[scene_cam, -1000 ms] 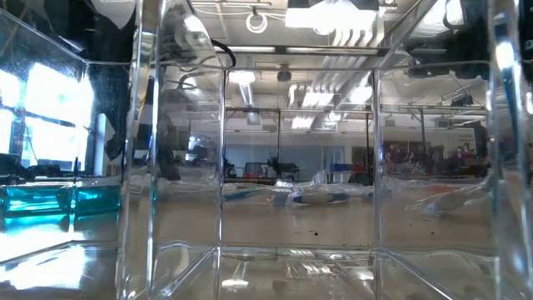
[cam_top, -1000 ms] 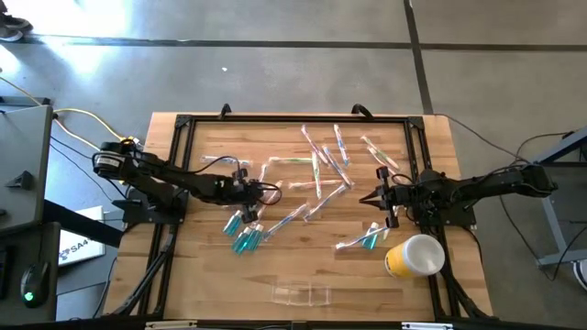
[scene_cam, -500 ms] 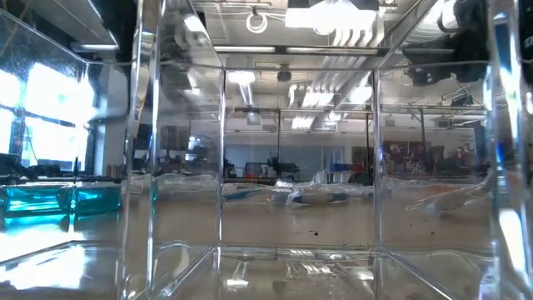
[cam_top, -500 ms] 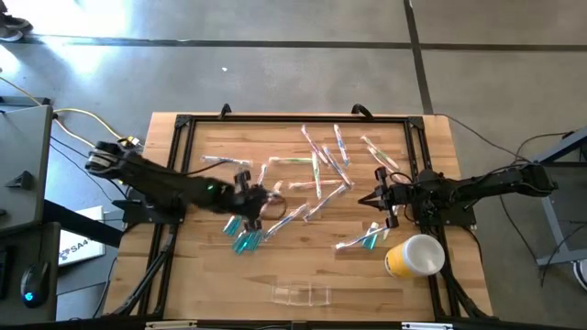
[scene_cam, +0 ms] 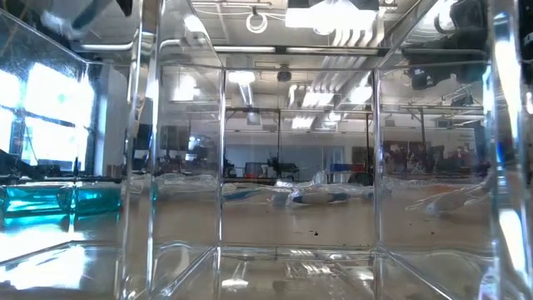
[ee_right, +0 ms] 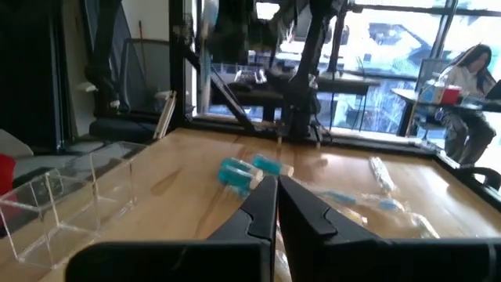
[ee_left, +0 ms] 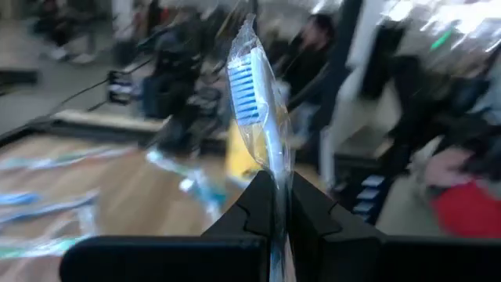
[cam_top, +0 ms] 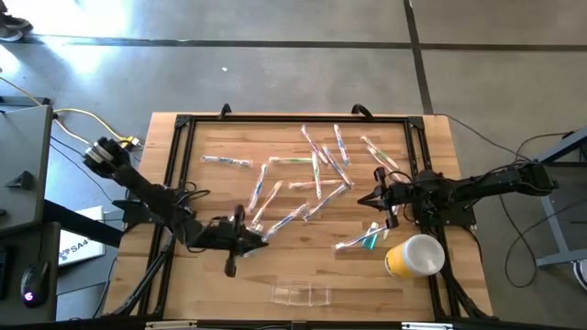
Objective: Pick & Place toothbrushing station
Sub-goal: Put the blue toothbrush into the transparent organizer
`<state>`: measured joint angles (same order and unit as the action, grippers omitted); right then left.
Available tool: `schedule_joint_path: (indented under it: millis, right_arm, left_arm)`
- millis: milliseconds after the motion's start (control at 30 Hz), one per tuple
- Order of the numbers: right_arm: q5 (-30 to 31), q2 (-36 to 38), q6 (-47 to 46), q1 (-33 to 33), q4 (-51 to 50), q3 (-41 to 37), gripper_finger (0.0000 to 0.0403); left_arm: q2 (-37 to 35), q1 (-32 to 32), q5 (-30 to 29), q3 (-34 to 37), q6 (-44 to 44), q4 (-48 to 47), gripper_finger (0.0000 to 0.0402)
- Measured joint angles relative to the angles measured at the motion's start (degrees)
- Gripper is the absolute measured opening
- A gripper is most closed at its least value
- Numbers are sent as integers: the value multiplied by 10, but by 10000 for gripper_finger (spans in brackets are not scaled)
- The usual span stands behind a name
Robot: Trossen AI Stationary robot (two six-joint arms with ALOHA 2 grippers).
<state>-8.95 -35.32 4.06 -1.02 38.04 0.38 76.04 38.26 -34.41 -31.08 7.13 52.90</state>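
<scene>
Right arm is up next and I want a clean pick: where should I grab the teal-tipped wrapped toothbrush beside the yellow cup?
Take the teal-tipped toothbrush mid-handle, from straight above, with the right gripper closing across its narrow width. It lies across the small teal tubes, apart from the yellow cup, so its sides are likely free. The left gripper holds another toothbrush.

seated person (ee_right: 472, 66) beyond the table (cam_top: 211, 284)

Wrapped toothbrushes (cam_top: 316, 170) lie mid-table, clear organizer (cam_top: 301, 293) at the near edge (cup (cam_top: 415, 256) to its right)
</scene>
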Motion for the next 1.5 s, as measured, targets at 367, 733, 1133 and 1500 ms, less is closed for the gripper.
schedule_joint_path:
  millis: [367, 733, 1133, 1500]
  right_arm:
    - [1, -14, -30, -46, 45, 0, 8]
    - [47, -37, -28, -130, 74, 0, 8]
    - [87, -70, -28, -214, 139, 0, 8]
    - [150, -104, -24, -251, 160, 0, 8]
  left_arm:
    - [169, -8, 192, -18, -73, 267, 9]
    - [233, 0, 305, -153, -82, 125, 9]
    - [253, -4, 369, -162, -95, 174, 9]
    - [310, -17, 356, -162, -107, 248, 9]
